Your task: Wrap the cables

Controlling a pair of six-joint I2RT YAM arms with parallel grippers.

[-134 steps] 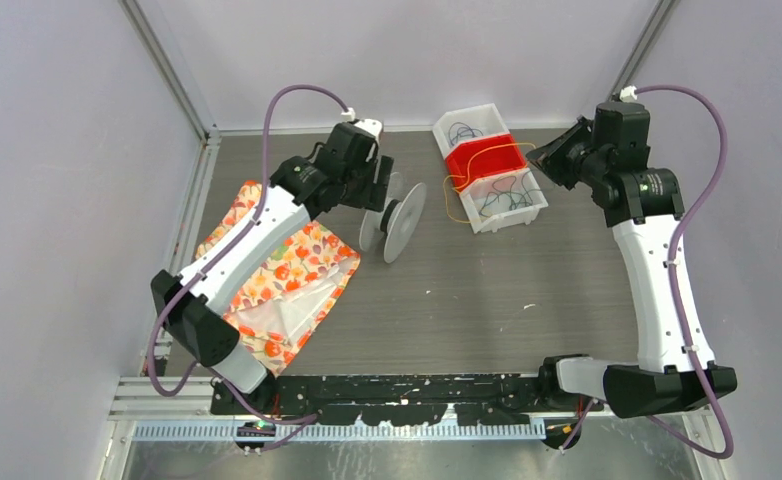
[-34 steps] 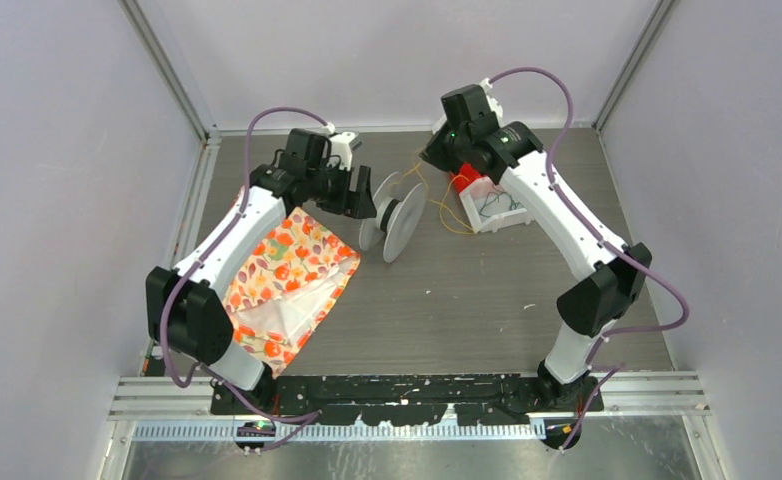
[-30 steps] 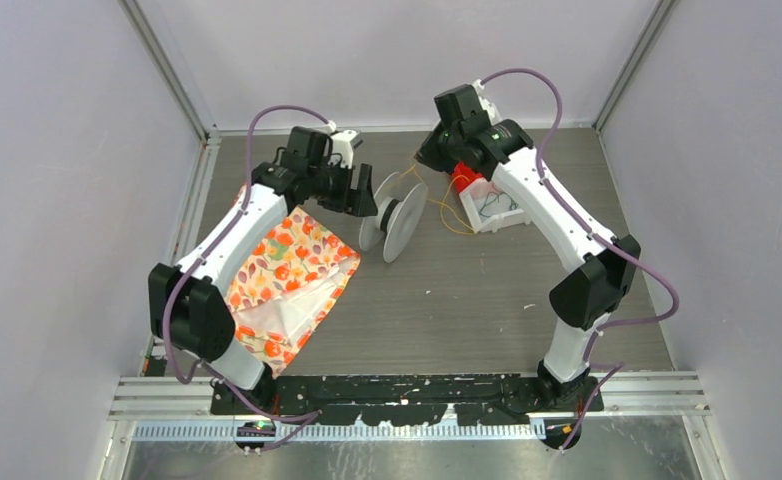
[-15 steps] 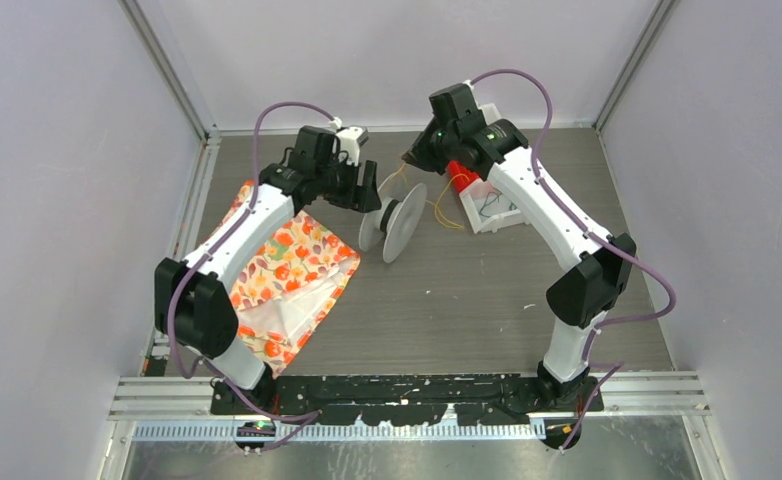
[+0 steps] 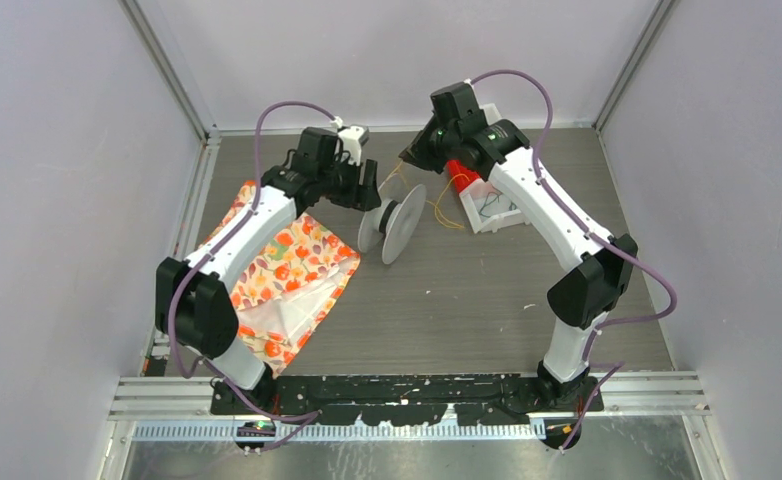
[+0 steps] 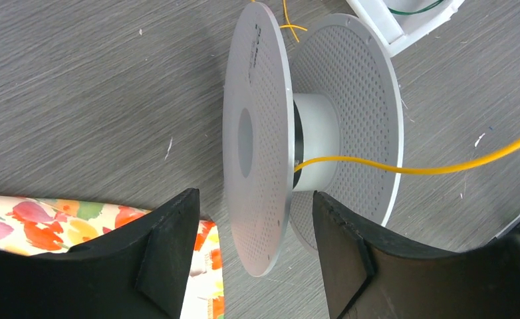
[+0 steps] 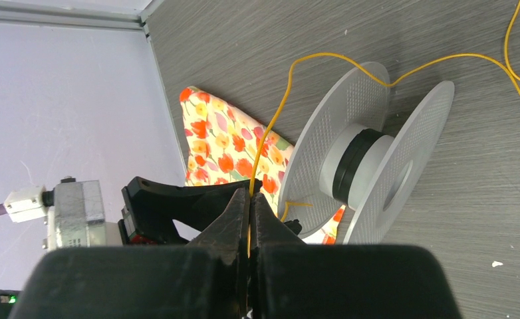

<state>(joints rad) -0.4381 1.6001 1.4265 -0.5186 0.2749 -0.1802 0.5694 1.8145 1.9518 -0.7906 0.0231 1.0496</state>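
The right fingers (image 7: 249, 222) are closed on the yellow cable (image 6: 377, 166), pinching it a little way from the spool (image 7: 367, 159). From the pinch it rises, crosses the far flange's rim and runs off over the surface (image 5: 467, 300). Another stretch meets the spool's hub (plain in the left wrist view). The left fingers (image 6: 167, 259) stand apart, gripping nothing, with the near flange's lower edge seen between them. Thin dark cables (image 5: 495, 203) lie in a white bin (image 5: 477, 224) under the right arm. A floral cloth (image 5: 287, 270) lies just beside the spool. The surface is grey woodgrain, with pale lilac walls (image 5: 67, 150) around it.
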